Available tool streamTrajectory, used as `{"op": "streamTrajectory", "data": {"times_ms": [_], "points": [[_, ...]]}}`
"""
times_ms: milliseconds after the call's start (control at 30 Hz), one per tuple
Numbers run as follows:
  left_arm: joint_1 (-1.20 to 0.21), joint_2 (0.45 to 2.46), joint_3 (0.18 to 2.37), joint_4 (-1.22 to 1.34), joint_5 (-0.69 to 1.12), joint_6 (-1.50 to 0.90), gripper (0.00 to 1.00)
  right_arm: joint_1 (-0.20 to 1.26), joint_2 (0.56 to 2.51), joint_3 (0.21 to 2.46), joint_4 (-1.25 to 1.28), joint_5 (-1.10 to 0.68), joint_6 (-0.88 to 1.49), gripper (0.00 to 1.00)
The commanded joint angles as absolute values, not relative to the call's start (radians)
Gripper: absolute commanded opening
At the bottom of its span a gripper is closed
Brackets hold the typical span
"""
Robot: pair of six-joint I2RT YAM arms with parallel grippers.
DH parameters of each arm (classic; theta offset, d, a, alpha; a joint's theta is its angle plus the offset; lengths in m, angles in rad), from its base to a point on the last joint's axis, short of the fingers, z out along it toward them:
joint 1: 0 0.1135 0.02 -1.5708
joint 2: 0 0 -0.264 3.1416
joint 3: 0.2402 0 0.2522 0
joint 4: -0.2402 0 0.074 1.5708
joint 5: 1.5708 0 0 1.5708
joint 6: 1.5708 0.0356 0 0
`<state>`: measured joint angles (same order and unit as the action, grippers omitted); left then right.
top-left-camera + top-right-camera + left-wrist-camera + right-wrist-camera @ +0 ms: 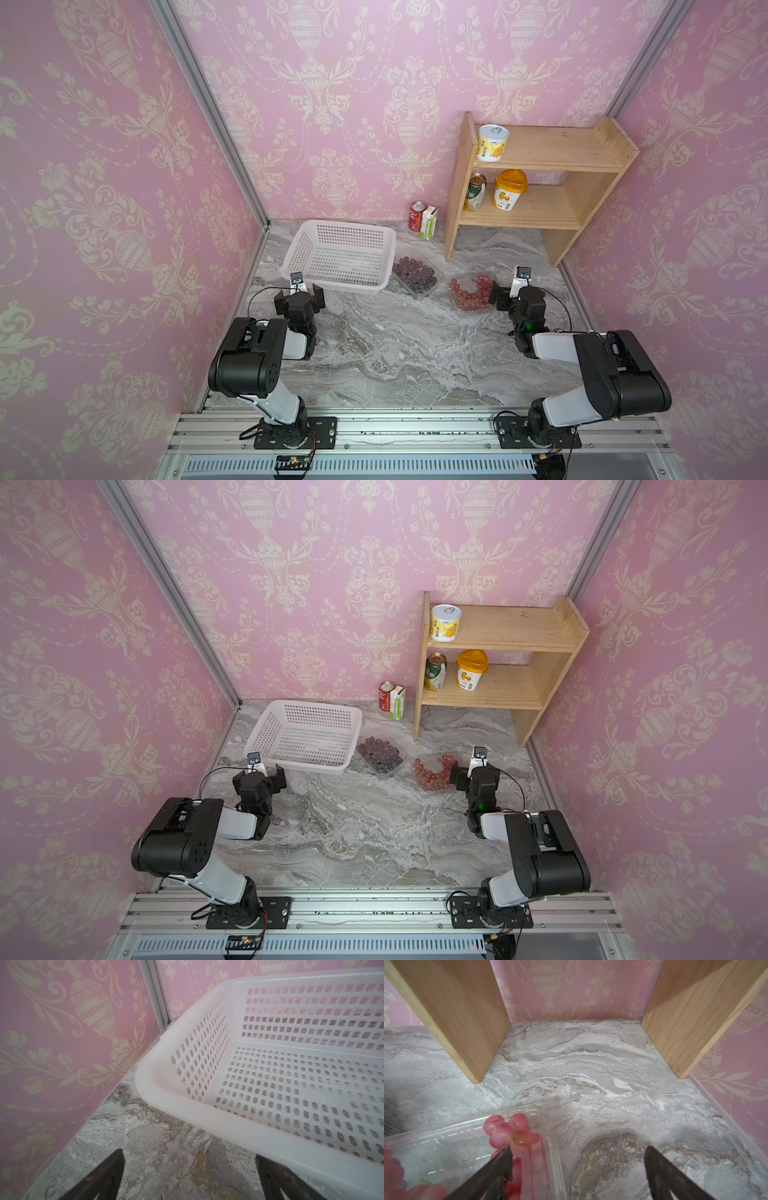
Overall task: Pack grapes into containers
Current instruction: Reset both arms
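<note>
Dark red-purple grapes (415, 272) (380, 754) fill one clear container (437, 274) just right of the basket. Light pink-red grapes (471, 291) (432, 771) lie in a second clear container (461, 311) further right. My right gripper (513, 293) (471, 773) hovers open at that container's right edge. In the right wrist view (578, 1148) one finger is over the pink grapes (506, 1128) and the other over bare table, with nothing between them. My left gripper (299, 297) (259, 781) (189, 1154) stands open and empty at the basket's near left corner.
An empty white perforated basket (345, 286) (207, 1118) sits at the back left. At the back right stands a wooden shelf (540, 166) holding yellow tubs and a can. A red can (417, 216) and a carton (429, 223) stand by the back wall.
</note>
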<state>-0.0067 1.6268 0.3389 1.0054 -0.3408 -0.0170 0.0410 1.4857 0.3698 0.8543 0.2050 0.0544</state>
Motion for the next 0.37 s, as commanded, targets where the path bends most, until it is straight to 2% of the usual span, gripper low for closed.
{"op": "streamTrajectory", "data": {"times_ms": [0,133,233,333], "points": [[0.003,1.627,0.348,1.018,-0.266,-0.055,0.99,0.039,1.490,0.382,0.820,0.170,0.069,1.00],[0.002,1.634,0.342,1.039,-0.267,-0.049,0.99,0.044,1.492,0.385,0.817,0.165,0.061,1.00],[0.002,1.636,0.338,1.050,-0.267,-0.046,0.99,0.040,1.498,0.398,0.795,0.050,0.018,1.00],[0.002,1.637,0.338,1.052,-0.263,-0.044,0.99,0.037,1.498,0.397,0.796,0.042,0.020,1.00]]}}
